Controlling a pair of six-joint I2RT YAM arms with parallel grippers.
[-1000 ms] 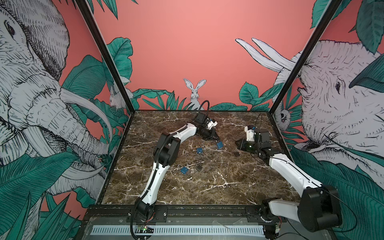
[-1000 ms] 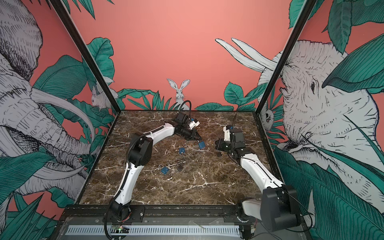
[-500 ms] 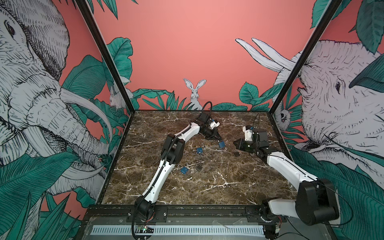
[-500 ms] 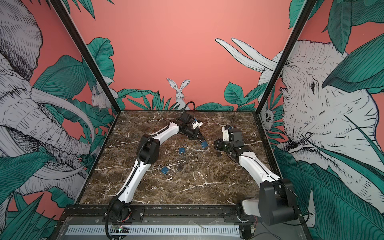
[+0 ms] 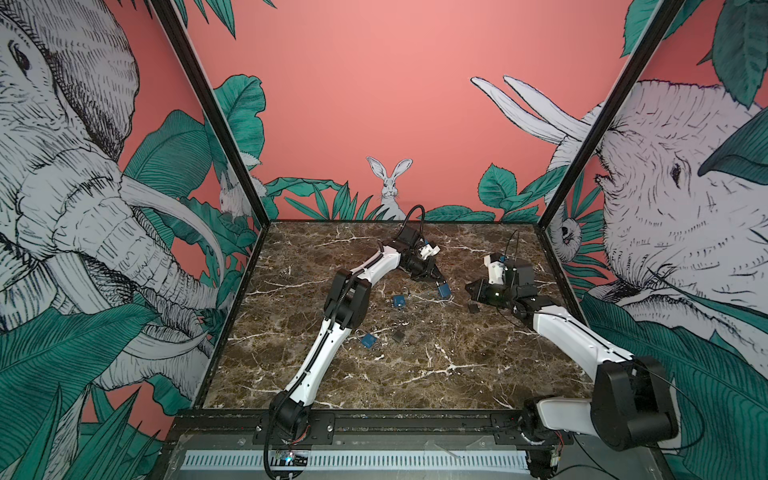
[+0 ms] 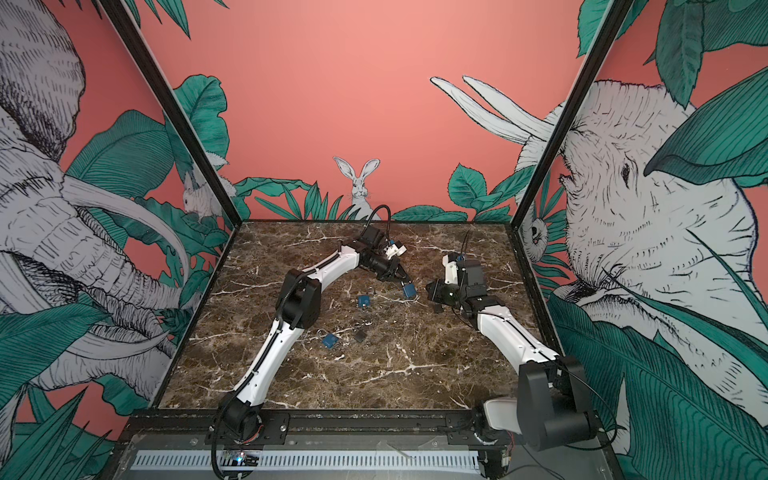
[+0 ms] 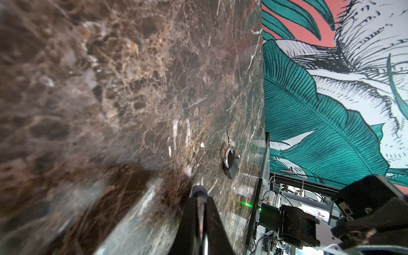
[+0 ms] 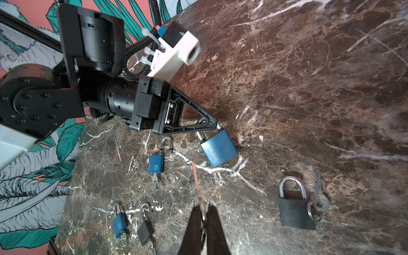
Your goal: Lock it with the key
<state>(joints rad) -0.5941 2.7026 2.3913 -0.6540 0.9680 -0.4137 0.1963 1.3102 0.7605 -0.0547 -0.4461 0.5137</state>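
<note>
My left gripper [image 8: 212, 124] is shut on the steel shackle of a blue padlock [image 8: 218, 151], whose body tilts down close over the marble; in both top views that padlock [image 5: 444, 289] [image 6: 409, 289] hangs at the left gripper [image 5: 436, 279] [image 6: 402, 279]. The left wrist view shows only grey metal between the left gripper's [image 7: 199, 194] fingers. My right gripper [image 8: 204, 212] [image 5: 469, 287] [image 6: 430, 289] is shut on a key [image 8: 196, 183], its blade pointing at the blue padlock's underside, a short gap away.
A black padlock [image 8: 295, 212] [image 5: 473, 307] with a ringed key [image 8: 318, 192] lies under the right gripper. Two small blue padlocks [image 8: 155, 165] [image 8: 119, 223] and a small black one [image 8: 144, 229], shackles open, lie nearer the table's middle. The side wall [image 7: 331, 110] is close.
The left arm has stretched a little to the right with the blue padlock. The right gripper has crept left with the key, so the gap between them is smaller.
</note>
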